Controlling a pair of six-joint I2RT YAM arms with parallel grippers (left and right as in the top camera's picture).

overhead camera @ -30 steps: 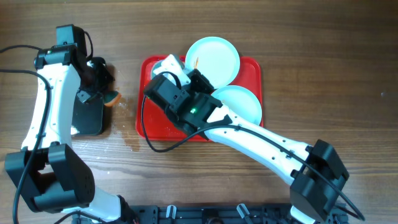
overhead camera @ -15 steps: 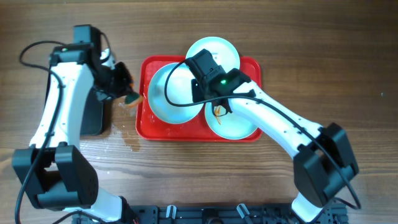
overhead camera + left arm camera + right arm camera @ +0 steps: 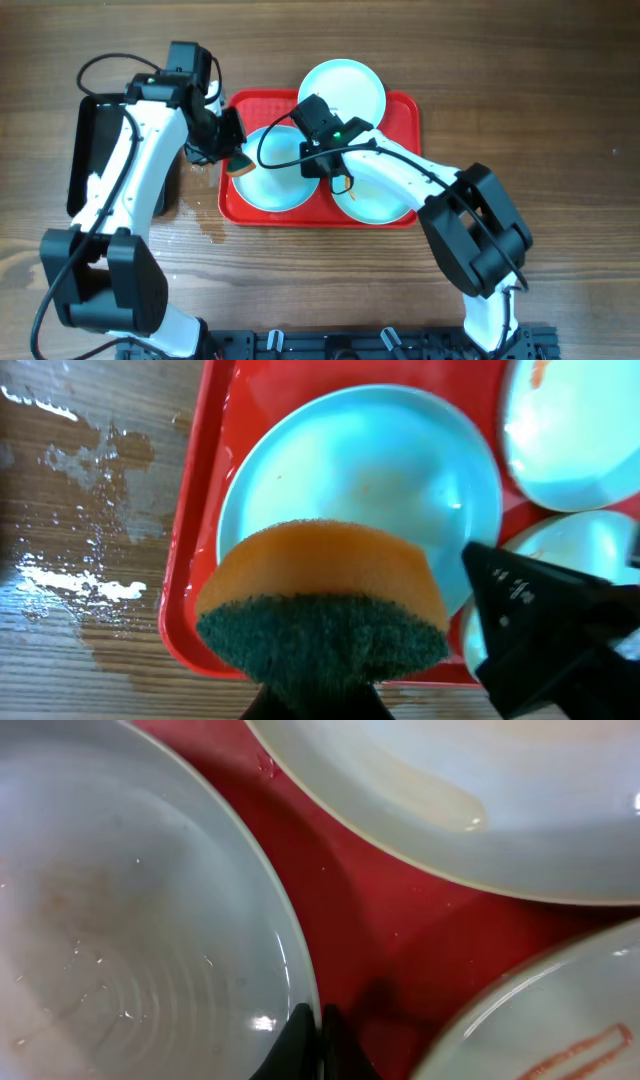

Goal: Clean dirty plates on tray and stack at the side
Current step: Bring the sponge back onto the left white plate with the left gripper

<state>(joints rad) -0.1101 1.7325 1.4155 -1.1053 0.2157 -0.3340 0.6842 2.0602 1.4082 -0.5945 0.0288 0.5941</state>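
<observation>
Sponge (image 3: 320, 595) now above wet plate (image 3: 370, 470), faint orange smear inside

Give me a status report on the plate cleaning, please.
Left gripper shut on sponge over left plate. Right gripper shut at its rim. Three plates on tray, none stacked.

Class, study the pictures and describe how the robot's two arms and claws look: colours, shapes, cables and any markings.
The left arm and right arm share one build: smooth white tubular links between chunky black joint housings. Thin black cables loop loosely beside them. A small green light glows on the right arm's wrist block. The left claw and right claw are black.
</observation>
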